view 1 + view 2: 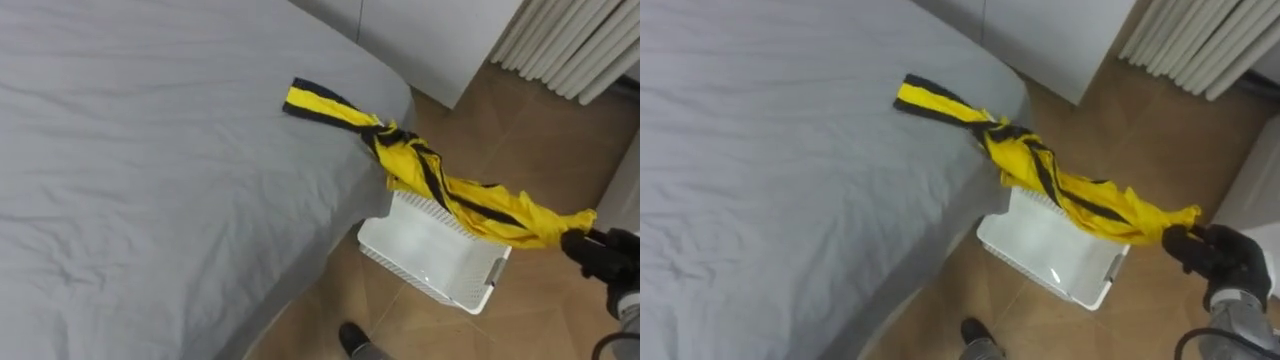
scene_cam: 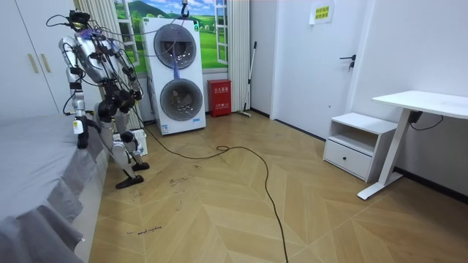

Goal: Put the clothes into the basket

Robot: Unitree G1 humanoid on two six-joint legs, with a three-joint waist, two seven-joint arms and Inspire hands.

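A yellow garment with black stripes (image 1: 440,185) stretches from the grey bed's corner (image 1: 330,150) out to the right. Its striped end (image 1: 925,100) still lies on the sheet. My right hand (image 1: 600,252), dark, is shut on the garment's other end at the right edge, also seen in the right eye view (image 1: 1215,255). A white slatted basket (image 1: 440,262) stands on the floor beside the bed, right under the hanging cloth. In the room view my left hand (image 2: 79,137) hangs by the bed's edge.
I stand at the bed's corner on a wooden floor (image 1: 540,320). White wardrobe doors (image 1: 440,40) and a pleated curtain (image 1: 570,40) are ahead. The room view has a stacked washer and dryer (image 2: 179,73) behind me, and a desk (image 2: 424,102) far off.
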